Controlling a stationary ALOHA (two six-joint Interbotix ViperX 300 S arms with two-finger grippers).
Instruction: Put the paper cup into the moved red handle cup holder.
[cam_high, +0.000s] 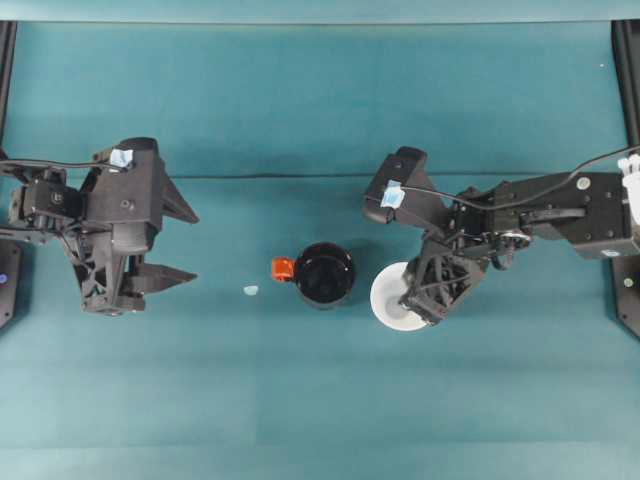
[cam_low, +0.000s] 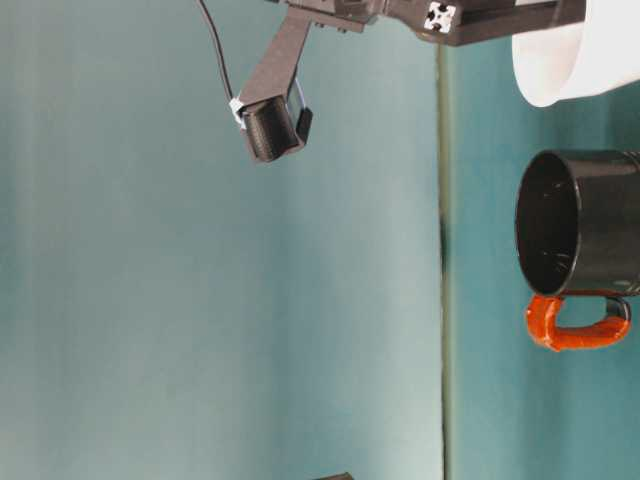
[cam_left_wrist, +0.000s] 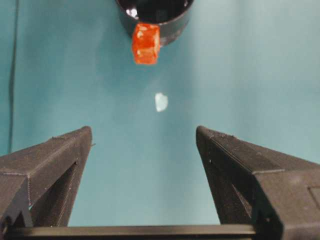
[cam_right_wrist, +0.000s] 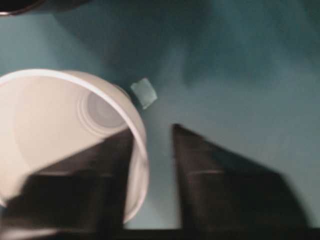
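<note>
Teal tabletop (cam_high: 320, 400) carries everything. Left gripper (cam_high: 170, 240) sits well left of the work, fingers (cam_left_wrist: 55, 165) spread wide w/ nothing between them; its wrist view looks down the gap at the holder's handle.

Right gripper (cam_high: 425, 300) is over the paper cup (cam_high: 392, 300), just right of centre. In the right wrist view one finger (cam_right_wrist: 85, 185) is inside the cup, the other outside, w/ the rim wall between them. Gap beside the outer finger is visible, so whether they're clenched on the wall or loosely straddling it: can't tell. In the table-level view the cup appears to sit a bit higher than the holder and tilted, but its base is out of shot, so can't confirm it's off the tabletop.

Red handle cup holder (cam_high: 324, 275) stands upright mid-tabletop, just left of the cup, close but not touching; mouth open, orange-red handle pointing left. Glossy, rigid-looking, prob. heavy enough to stay put.

Small pale scrap (cam_high: 250, 290) lies left of the handle; another one (cam_right_wrist: 144, 93) lies near the cup in the right wrist view.

Handling, my judgement: cup is v. light, thin-walled, crushes easily. A rim pinch, one finger in and one out, suits it; keep force low or the wall buckles. Cup's rim looks about as wide as the holder's mouth, so expect it to seat partway on its taper, base first.
</note>
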